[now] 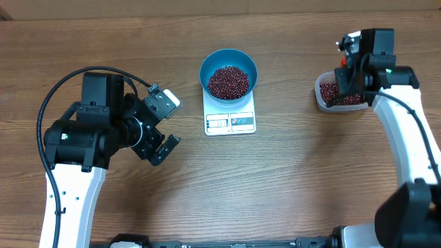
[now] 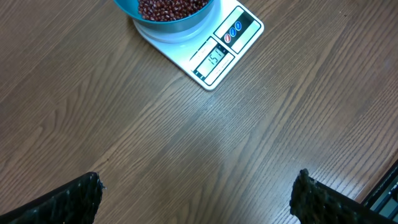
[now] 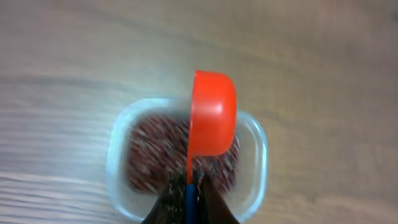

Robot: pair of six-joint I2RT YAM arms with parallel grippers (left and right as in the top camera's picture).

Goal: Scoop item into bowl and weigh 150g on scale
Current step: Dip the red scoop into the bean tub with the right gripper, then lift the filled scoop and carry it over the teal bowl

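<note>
The blue bowl [image 1: 229,69] stands on the white scale [image 1: 230,121], holding a pile of dark red beans [image 1: 228,82]. In the left wrist view the bowl [image 2: 163,12] and the scale [image 2: 214,55] with its lit display sit at the top. My left gripper [image 1: 160,128] [image 2: 196,199] is open over bare wood left of the scale. My right gripper [image 1: 353,67] [image 3: 188,199] is shut on the blue handle of a red-orange measuring cup [image 3: 212,112], turned on its side above a clear tub [image 3: 255,143] of beans [image 3: 149,149].
The clear tub [image 1: 322,95] stands at the far right of the wooden table, a hand's width from the scale. A black cable [image 1: 65,79] loops over the left arm. The right arm [image 1: 406,131] runs along the right edge.
</note>
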